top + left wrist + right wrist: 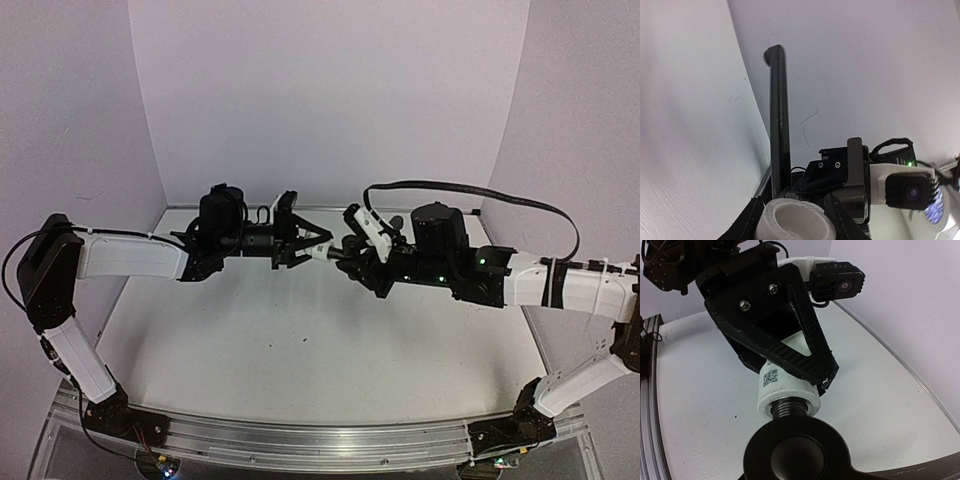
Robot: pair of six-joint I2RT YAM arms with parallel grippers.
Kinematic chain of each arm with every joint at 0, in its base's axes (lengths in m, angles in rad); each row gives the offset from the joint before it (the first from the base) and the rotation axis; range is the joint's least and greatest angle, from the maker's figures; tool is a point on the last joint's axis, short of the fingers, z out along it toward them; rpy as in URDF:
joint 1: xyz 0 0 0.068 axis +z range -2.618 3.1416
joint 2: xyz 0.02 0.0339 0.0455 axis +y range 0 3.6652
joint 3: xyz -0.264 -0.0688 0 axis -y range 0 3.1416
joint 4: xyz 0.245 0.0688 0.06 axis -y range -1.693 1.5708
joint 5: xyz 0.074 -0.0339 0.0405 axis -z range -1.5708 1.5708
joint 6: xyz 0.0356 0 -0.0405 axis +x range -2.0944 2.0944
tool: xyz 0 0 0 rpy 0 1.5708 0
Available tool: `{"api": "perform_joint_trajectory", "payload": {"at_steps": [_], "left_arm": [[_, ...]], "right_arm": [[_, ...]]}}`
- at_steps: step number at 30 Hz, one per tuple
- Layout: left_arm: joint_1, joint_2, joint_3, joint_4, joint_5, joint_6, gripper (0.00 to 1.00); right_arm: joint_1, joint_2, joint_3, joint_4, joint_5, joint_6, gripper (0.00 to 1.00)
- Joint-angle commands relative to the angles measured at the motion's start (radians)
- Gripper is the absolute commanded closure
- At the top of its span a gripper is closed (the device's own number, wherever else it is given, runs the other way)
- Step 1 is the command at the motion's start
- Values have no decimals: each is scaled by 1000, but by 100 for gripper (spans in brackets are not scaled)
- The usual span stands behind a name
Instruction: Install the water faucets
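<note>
Both grippers meet in mid-air above the table's back. My left gripper (306, 249) is shut on the white plastic fitting (321, 253), a short tube with a QR label (786, 385); its open end shows between my fingers in the left wrist view (795, 220). My right gripper (352, 252) is shut on the black faucet (796, 450). The faucet's threaded end (790, 408) sits in the fitting's mouth, with several threads showing. A long black bar of the faucet (779, 125) stands up beyond the fitting. My right gripper's own fingers are hidden in the right wrist view.
The white table (300, 340) lies below the grippers. Pale walls close it in at the back and both sides. A metal rail (320, 440) runs along the front edge. The right arm's black cable (480, 192) loops above it.
</note>
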Motion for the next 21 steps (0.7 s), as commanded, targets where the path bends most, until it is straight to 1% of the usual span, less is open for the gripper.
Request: {"api": "perform_joint_trajectory", "payload": {"at_steps": [1, 3, 6, 8, 9, 11, 12, 14, 16, 18, 19, 20, 21], "left_arm": [[-8, -27, 114, 72, 73, 349, 74], [-8, -43, 144, 73, 132, 503, 74], [-10, -76, 168, 72, 235, 774, 76], [-11, -101, 163, 73, 263, 985, 77], [-11, -114, 161, 73, 270, 1062, 77], [-10, -133, 162, 73, 271, 1257, 80], [-10, -139, 163, 72, 269, 1337, 81], [-11, -143, 170, 73, 270, 1487, 85], [-9, -141, 176, 72, 268, 1591, 89], [-10, -137, 177, 72, 253, 1659, 89], [-10, -137, 176, 72, 239, 1680, 89], [-9, -140, 169, 73, 219, 1684, 81], [-8, -146, 161, 73, 195, 1681, 68]], "right_arm": [[1, -37, 100, 104, -96, 180, 100], [-19, -30, 141, 92, -155, 277, 100], [-88, -4, 213, 92, -339, 496, 100], [-132, 30, 265, 103, -448, 654, 100], [-149, 49, 294, 122, -510, 730, 100], [-160, 91, 331, 182, -599, 899, 100], [-161, 110, 344, 218, -627, 989, 100], [-162, 130, 358, 294, -658, 1105, 100], [-164, 136, 372, 330, -659, 1158, 100], [-173, 130, 377, 333, -641, 1157, 100], [-180, 124, 374, 333, -628, 1150, 100], [-190, 120, 367, 332, -618, 1140, 100], [-203, 115, 358, 332, -608, 1128, 100]]}}
